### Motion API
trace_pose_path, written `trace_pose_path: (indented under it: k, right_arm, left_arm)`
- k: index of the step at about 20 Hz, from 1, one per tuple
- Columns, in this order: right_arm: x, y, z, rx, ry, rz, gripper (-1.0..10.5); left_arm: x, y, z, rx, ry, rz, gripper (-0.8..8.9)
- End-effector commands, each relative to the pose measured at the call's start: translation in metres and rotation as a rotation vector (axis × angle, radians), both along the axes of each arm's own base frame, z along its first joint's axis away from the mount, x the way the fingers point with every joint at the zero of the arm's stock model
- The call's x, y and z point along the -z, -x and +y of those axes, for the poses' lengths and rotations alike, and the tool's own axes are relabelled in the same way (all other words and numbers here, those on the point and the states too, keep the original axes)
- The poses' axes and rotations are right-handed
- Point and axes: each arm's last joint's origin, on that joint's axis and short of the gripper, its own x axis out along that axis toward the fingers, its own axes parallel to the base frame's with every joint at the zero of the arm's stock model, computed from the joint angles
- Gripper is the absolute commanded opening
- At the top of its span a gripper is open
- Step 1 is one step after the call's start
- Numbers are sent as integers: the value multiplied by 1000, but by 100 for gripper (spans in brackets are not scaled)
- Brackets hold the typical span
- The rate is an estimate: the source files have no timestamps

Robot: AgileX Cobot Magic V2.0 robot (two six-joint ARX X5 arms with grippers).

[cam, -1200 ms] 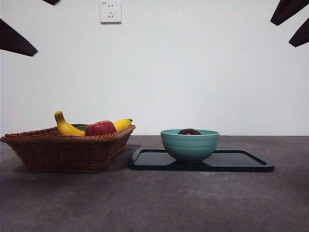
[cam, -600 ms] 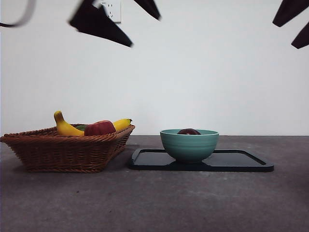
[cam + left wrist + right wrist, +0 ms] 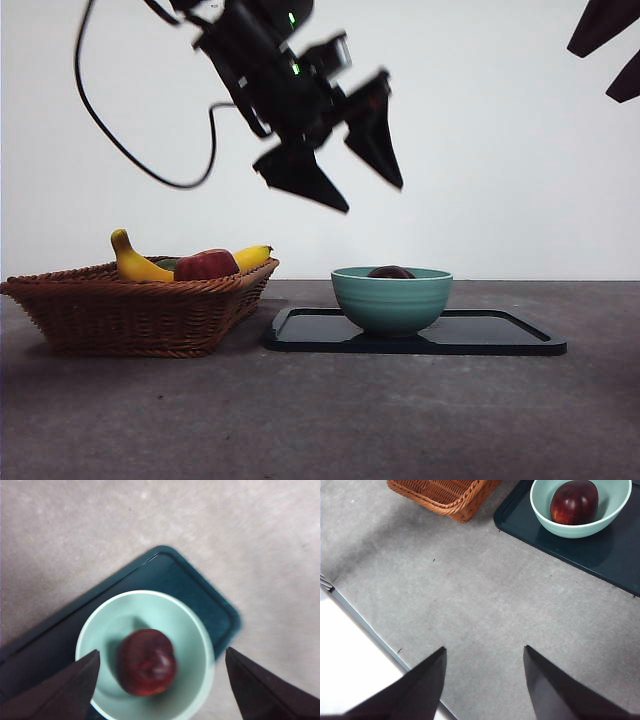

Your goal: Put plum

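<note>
The dark maroon plum [image 3: 146, 661] lies inside the teal bowl [image 3: 187, 625], which stands on a dark tray [image 3: 200, 590]. In the front view only the plum's top [image 3: 391, 272] shows above the bowl's rim [image 3: 391, 300]. My left gripper [image 3: 350, 165] hangs open high above the bowl, a little to its left, with nothing between its jaws; in its own view the left gripper [image 3: 162, 680] frames the plum. The right gripper [image 3: 485, 680] is open and empty over bare table, well away from the bowl [image 3: 580, 527] and plum [image 3: 574, 502].
A wicker basket [image 3: 140, 310] left of the tray [image 3: 500, 335] holds a banana [image 3: 135, 262], a red fruit [image 3: 207, 265] and something green. A table edge [image 3: 365, 625] runs close to the right gripper. The right arm's tips [image 3: 608, 50] show at the top right corner.
The left arm has swung in from the top left and come down toward the right, now over the bowl. Plum, bowl, basket and right arm have not moved.
</note>
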Motion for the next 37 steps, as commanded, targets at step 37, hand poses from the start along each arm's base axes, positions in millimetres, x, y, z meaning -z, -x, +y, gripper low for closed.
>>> trace_pose_path:
  k: [37]
  right_arm:
    - [-2,0,1,11,-5,5,245]
  left_arm:
    - [80,-5,-50,60,-184,-33,240]
